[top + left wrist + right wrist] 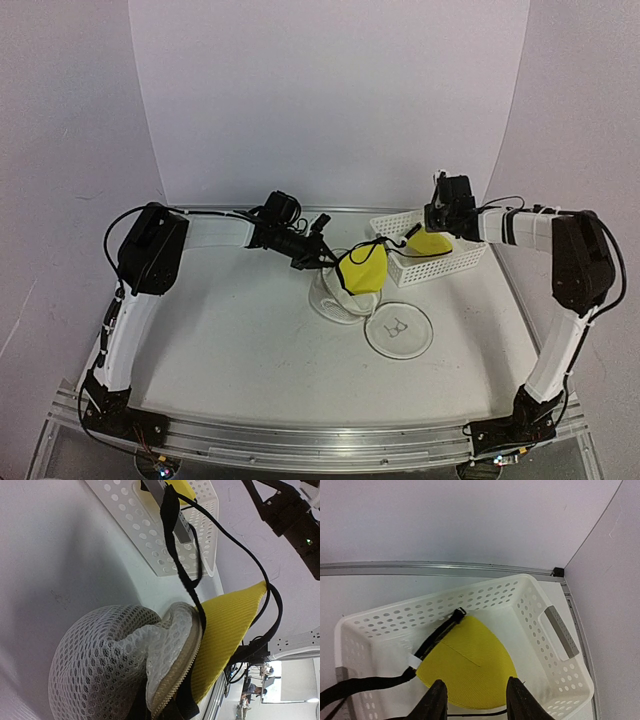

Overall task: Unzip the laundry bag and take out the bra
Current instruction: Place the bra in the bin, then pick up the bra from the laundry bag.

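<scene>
The laundry bag (pixel 338 300), a white mesh pouch, lies unzipped at mid-table; its mesh (pixel 100 665) and zipper rim (pixel 177 675) fill the lower middle of the left wrist view. Its flat round face with the black pictogram (pixel 398 331) lies beside it. The yellow bra has one cup (pixel 363 268) over the bag's mouth (pixel 225 630) and the other cup (pixel 431 243) in the white basket (pixel 470 665), joined by black straps (pixel 182 570). My left gripper (pixel 320 257) is shut on the bag's zipper rim, its fingers mostly hidden (pixel 167 713). My right gripper (pixel 420 231) is open just above the cup in the basket (pixel 477 702).
The white perforated plastic basket (pixel 450 262) stands at the back right, its wall (pixel 555 630) well clear of my right fingers (pixel 436 700). It also shows in the left wrist view (pixel 150 530). The table's raised back edge (pixel 420 569) runs behind it.
</scene>
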You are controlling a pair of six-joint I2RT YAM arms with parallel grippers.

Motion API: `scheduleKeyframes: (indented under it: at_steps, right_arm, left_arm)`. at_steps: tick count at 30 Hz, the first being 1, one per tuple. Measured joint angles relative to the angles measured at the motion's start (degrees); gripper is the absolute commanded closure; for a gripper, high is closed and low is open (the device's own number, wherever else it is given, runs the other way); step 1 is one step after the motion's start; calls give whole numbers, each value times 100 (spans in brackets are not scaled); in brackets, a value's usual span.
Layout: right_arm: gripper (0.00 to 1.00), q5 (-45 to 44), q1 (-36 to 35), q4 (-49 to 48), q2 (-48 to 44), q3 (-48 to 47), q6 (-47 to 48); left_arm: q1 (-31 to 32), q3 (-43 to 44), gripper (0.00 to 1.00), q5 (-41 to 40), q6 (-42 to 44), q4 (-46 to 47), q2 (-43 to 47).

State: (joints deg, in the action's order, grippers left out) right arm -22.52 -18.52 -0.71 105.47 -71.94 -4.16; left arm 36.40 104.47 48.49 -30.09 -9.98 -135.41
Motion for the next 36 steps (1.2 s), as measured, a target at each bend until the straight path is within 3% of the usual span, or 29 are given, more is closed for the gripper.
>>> scheduleKeyframes:
  at_steps: [7, 13, 25, 36]
  right_arm:
    - [41, 1095, 2, -11, -1211, 402, -245]
    - [34, 2610, 0, -81, -1786, 732, -675]
    - [27, 4551, -166, -555, -962, 951, -2061]
    - [25, 5165, -337, -1421, -157, 1150, -3211]
  left_arm:
    - [0, 0, 100, 2, 0, 0, 0]
    - [0, 0, 100, 2, 0, 0, 0]
    - [-2, 0, 100, 4, 2, -2, -2]
    - [0, 0, 100, 42, 2, -4, -2]
